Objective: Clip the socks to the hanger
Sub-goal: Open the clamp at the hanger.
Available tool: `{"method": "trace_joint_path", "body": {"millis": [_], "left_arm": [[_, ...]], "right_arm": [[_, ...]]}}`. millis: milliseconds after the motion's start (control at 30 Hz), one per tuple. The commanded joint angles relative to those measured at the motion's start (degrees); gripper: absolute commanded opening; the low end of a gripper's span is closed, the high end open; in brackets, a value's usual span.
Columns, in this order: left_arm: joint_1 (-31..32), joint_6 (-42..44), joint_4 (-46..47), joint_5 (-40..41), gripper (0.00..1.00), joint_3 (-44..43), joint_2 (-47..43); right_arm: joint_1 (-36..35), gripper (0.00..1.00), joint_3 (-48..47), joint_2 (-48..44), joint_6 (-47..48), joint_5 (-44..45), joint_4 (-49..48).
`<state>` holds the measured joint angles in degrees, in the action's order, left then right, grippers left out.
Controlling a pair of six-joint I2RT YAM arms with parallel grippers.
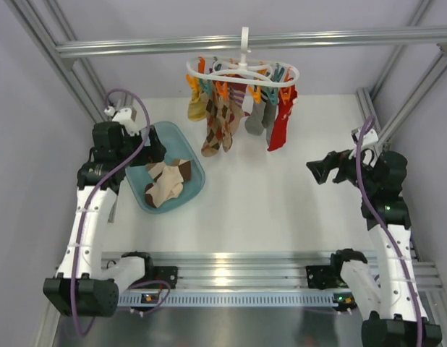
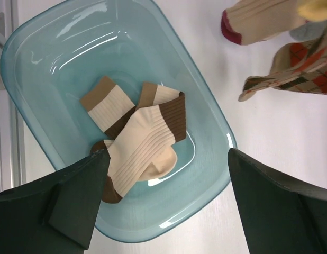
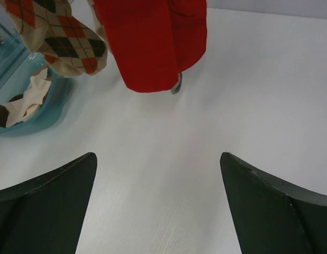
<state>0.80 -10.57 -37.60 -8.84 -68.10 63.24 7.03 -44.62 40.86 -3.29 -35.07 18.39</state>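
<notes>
Cream-and-tan socks (image 1: 168, 183) with brown toes and heels lie piled in a teal plastic tub (image 1: 197, 170). In the left wrist view the socks (image 2: 142, 137) lie at the tub's middle. My left gripper (image 1: 152, 150) hovers over the tub's far left part, open and empty (image 2: 169, 159). The white oval hanger (image 1: 243, 71) hangs by its hook from the top bar, with orange and teal pegs. My right gripper (image 1: 319, 170) is open and empty at the right, pointing left over the table (image 3: 158, 161). The socks also show at the left of the right wrist view (image 3: 23, 103).
Brown argyle socks (image 1: 220, 124), grey socks (image 1: 259, 116), a mustard sock (image 1: 197, 107) and a red sock (image 1: 280, 123) hang from the hanger's pegs. An aluminium frame bar (image 1: 137, 46) crosses the top. A rail (image 1: 231, 264) runs along the near edge.
</notes>
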Motion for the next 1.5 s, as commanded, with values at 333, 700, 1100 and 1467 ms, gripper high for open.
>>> {"method": "trace_joint_path", "body": {"millis": [333, 700, 1100, 1467], "left_arm": [[1.22, -11.75, 30.44, -31.15, 0.84, 10.00, -13.94], [25.53, -3.24, 37.08, -14.28, 0.56, -3.96, 0.99], [41.57, -9.27, 37.88, 12.87, 0.27, -21.63, 19.00], [41.83, -15.54, 32.60, 19.82, 0.28, -31.48, 26.40]], "right_arm": [[-17.21, 1.00, -4.07, 5.28, -3.56, 0.52, -14.69], [-26.80, 0.91, -8.64, 8.27, -3.66, 10.37, -17.16], [-34.80, 0.50, -14.52, 15.21, -4.09, 21.62, -25.86], [-37.35, 0.37, -18.31, 23.38, -4.00, 24.17, -32.80]]}}
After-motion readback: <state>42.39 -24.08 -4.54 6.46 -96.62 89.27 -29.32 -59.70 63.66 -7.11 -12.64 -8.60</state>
